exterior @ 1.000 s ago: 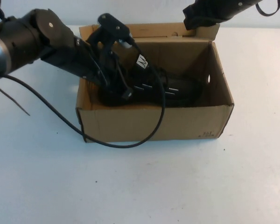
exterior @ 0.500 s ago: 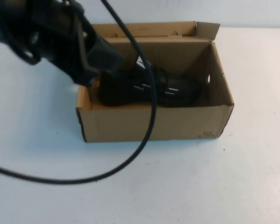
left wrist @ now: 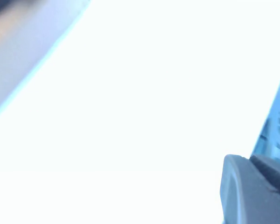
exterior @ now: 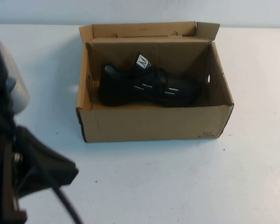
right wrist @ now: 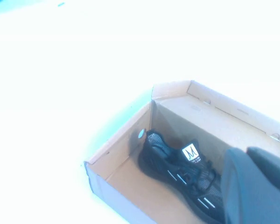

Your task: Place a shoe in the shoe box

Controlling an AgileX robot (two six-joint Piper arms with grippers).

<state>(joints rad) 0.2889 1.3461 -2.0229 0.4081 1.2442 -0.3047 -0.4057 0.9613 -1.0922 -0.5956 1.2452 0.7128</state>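
While the dark bulk of the left arm fills the near left corner of the high view, its left claw shows only as one grey finger edge in its wrist view, over bare white surface, and it is closed. Beyond the arm, the white desk lies bare along its whole near side. Toward the far side stands the rectangular brown cardboard shoe box, lid flap folded back and upright along the far edge, its four walls standing free of the arm. Inside, the black sneaker with short white dash marks lies on its side on the box floor, heel close to the left wall, toe pointing right, white tongue label turned up; the toe reaches almost to the right wall, where a round hole pierces the side. The right claw hangs above the box, seen only as a grey finger tip in its wrist view with the sneaker below; it is closed.
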